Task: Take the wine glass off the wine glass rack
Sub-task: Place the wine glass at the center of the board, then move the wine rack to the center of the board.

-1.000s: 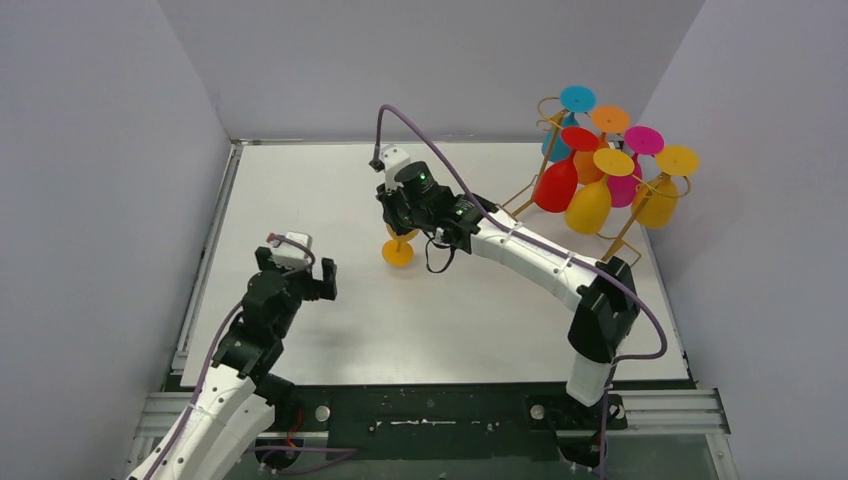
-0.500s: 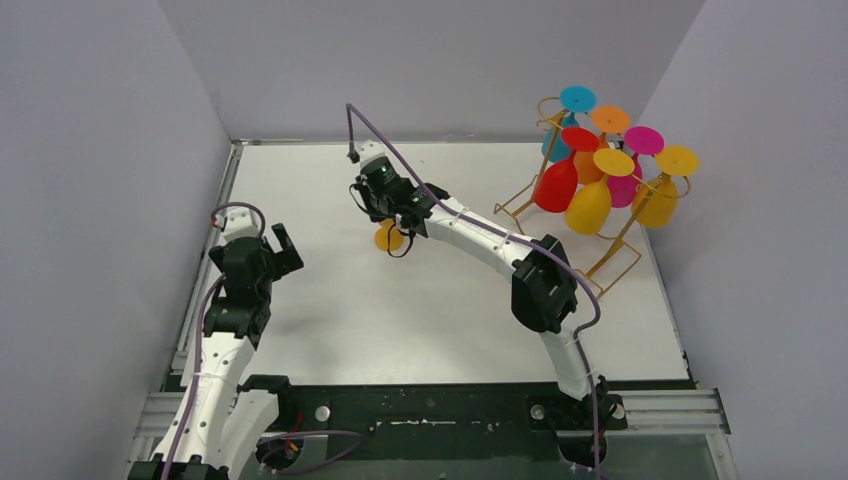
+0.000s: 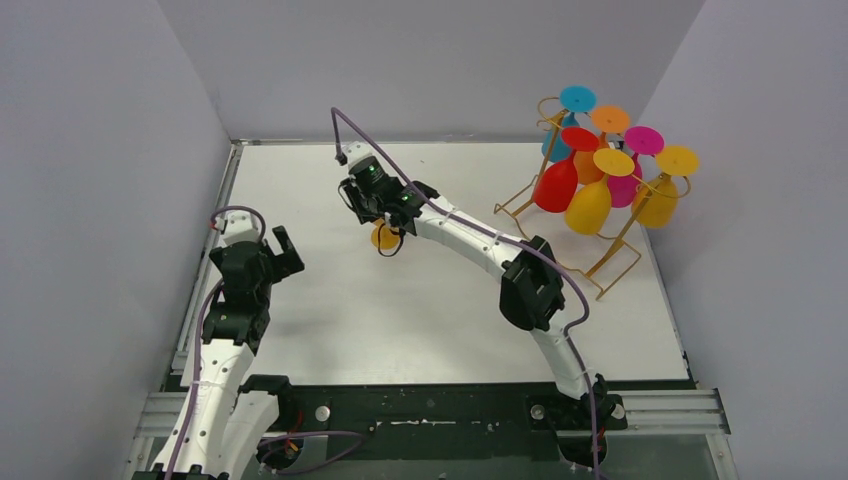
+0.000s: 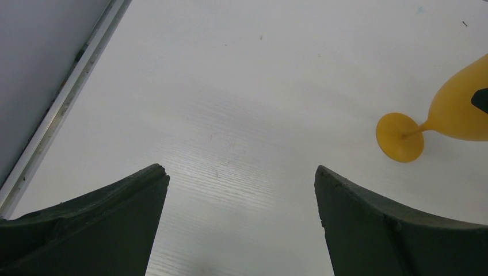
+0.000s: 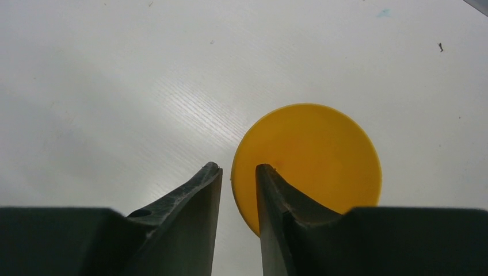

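As right hand [image 5: 237, 171] shifted left, wine glass [image 5: 311, 155] followed.

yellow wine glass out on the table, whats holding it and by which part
Nothing holds the opaque yellow wine glass now; the right gripper is opening at its bowl end; its round foot is free. Exact contact is hidden.

The lone wine glass [image 3: 383, 238] is plain orange-yellow. The wine glass rack [image 3: 616, 243] is gold wire. Its hanging glasses [image 3: 588, 207] are red, yellow, cyan, orange and magenta. The table [image 3: 330, 300] is white with faint grain, the walls [image 3: 100, 150] pale grey.
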You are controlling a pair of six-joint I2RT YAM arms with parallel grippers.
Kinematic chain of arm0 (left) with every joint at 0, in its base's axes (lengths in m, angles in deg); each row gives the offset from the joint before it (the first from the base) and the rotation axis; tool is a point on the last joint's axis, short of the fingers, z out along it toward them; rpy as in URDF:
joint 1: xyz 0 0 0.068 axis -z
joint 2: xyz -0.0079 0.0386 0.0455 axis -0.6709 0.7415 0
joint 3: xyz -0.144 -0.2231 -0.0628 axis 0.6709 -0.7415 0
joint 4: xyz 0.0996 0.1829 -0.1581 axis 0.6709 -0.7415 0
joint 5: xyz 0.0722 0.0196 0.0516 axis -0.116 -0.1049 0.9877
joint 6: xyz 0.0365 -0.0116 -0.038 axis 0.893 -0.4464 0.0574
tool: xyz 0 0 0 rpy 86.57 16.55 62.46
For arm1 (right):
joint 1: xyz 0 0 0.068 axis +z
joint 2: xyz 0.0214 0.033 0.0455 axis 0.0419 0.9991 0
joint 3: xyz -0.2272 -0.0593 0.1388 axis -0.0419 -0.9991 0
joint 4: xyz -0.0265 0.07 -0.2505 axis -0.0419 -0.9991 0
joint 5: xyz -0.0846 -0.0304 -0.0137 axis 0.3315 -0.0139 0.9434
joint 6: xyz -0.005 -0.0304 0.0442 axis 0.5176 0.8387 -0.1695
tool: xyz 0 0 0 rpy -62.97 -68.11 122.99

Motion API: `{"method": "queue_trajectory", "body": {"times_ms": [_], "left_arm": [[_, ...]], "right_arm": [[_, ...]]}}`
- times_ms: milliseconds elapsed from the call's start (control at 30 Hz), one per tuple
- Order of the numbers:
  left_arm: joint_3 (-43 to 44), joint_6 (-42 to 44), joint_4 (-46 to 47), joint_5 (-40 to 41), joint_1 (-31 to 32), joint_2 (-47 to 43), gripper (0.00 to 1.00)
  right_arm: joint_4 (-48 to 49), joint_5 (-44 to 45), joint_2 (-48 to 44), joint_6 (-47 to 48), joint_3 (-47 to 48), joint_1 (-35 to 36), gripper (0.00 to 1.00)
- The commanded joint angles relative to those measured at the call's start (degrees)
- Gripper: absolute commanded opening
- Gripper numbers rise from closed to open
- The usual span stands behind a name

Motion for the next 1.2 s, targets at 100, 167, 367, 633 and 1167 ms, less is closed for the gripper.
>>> {"method": "queue_trajectory", "body": {"times_ms": [100, 167, 367, 633, 1167], "left_arm": [[0.3, 0.9, 2.7, -1.2, -0.2, -1.0, 0.97], [0.5, 1.0, 2.5, -1.2, -0.2, -1.0, 0.97], [0.3, 1.4, 2.5, -1.9, -0.2, -1.9, 0.97], [0.0, 2.3, 3.1, -4.1, -0.3, -2.7, 0.97], [-0.2, 3.6, 3.0, -6.7, 0.0, -3.2, 0.97]], "right_arm": [[-0.8, 0.9, 0.0, 1.3, 5.5, 0.7, 0.37], [-2.3, 1.0, -0.5, 1.4, 7.4, 0.9, 0.43], [-3.1, 3.3, -8.3, 1.0, 4.7, 1.7, 0.48], [5.8, 9.5, -34.1, -5.6, -30.6, 2.3, 0.60], [3.4, 33.1, -79.3, -49.0, -89.8, -9.5, 0.92]]}}
